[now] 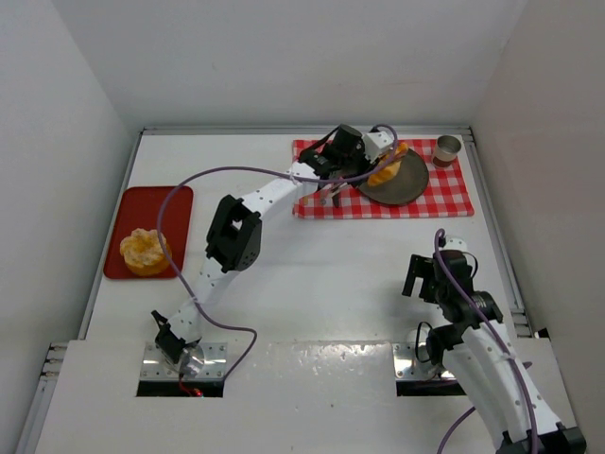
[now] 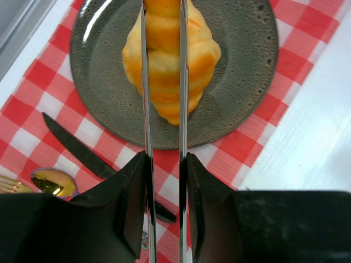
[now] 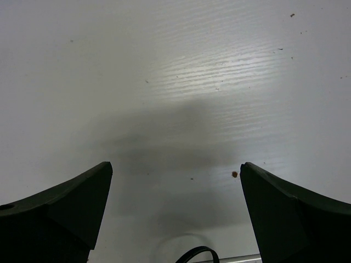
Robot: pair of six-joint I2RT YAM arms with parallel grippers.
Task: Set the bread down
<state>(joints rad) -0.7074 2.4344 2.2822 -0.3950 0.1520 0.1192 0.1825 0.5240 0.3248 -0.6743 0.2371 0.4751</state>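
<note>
Over at the far side of the table, my left gripper is clamped on the croissant, thin fingers pressing its ridged middle from both sides. It sits above the grey plate on the red checked cloth (I cannot tell whether it touches the plate). A knife and a spoon lie on the cloth beside the plate, and a cup stands at the cloth's far corner. The bun rests on the red tray, well apart on the left. My right gripper hangs over bare table, jaws spread wide and holding nothing.
</note>
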